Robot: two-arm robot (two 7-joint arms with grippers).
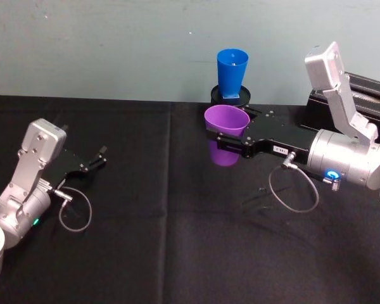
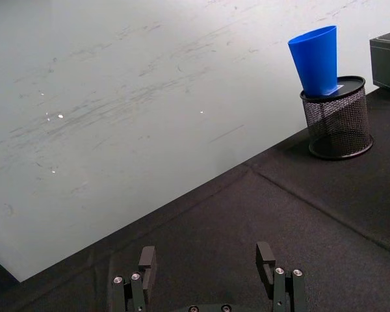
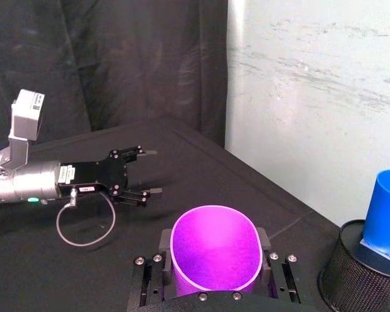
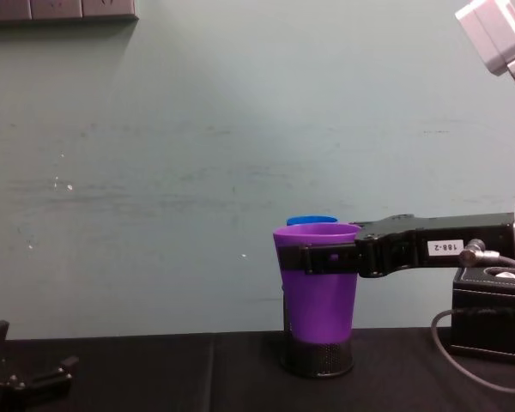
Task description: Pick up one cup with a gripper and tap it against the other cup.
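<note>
mesh holder (image 2: 338,123) | black box (image 4: 489,319) right rear | black cloth (image 1: 177,240) | pale wall (image 1: 114,44)

Small white label (image 4: 444,246) on the black body of the right gripper (image 4: 313,259), chest view: reads "188-2" in black digits. White tags (image 3: 66,174) on the left gripper (image 3: 155,172): print too small to read.

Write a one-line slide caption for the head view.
Right pincer grips the purple cup before the blue cup on its mesh holder; left pincer sits open.
</note>
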